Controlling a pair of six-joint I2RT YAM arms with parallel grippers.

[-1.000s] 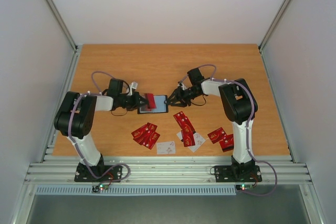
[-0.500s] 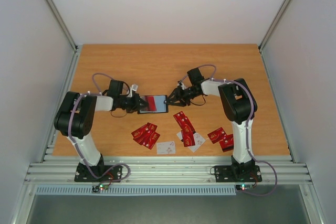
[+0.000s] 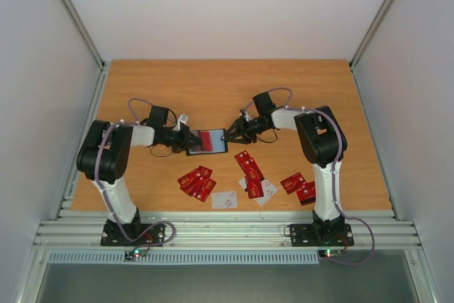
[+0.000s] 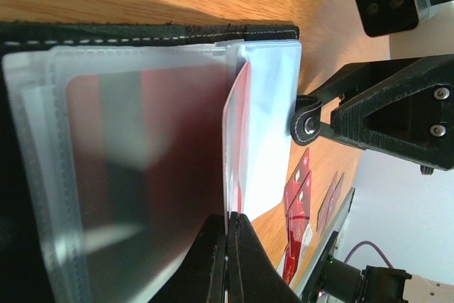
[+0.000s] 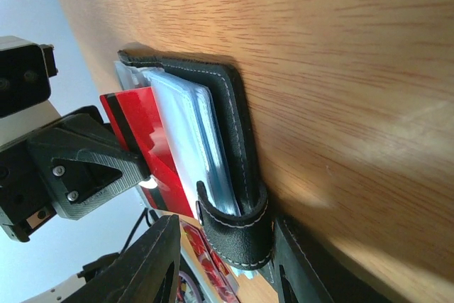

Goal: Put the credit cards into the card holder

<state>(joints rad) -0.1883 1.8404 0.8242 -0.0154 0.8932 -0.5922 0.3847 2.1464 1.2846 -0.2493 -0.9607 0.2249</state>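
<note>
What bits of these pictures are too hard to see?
- Marks on the loose cards: too small in the top view.
- How deep the red card sits in the holder: left wrist view, cloudy sleeves hide it.
- Holder's left part: cut off at the left wrist view's edge.
- Whether the right gripper pinches the tab: right wrist view, dark fingers and tab blend.

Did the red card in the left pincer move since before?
Yes. The red card slid right, farther across the card holder, which stayed put.
</note>
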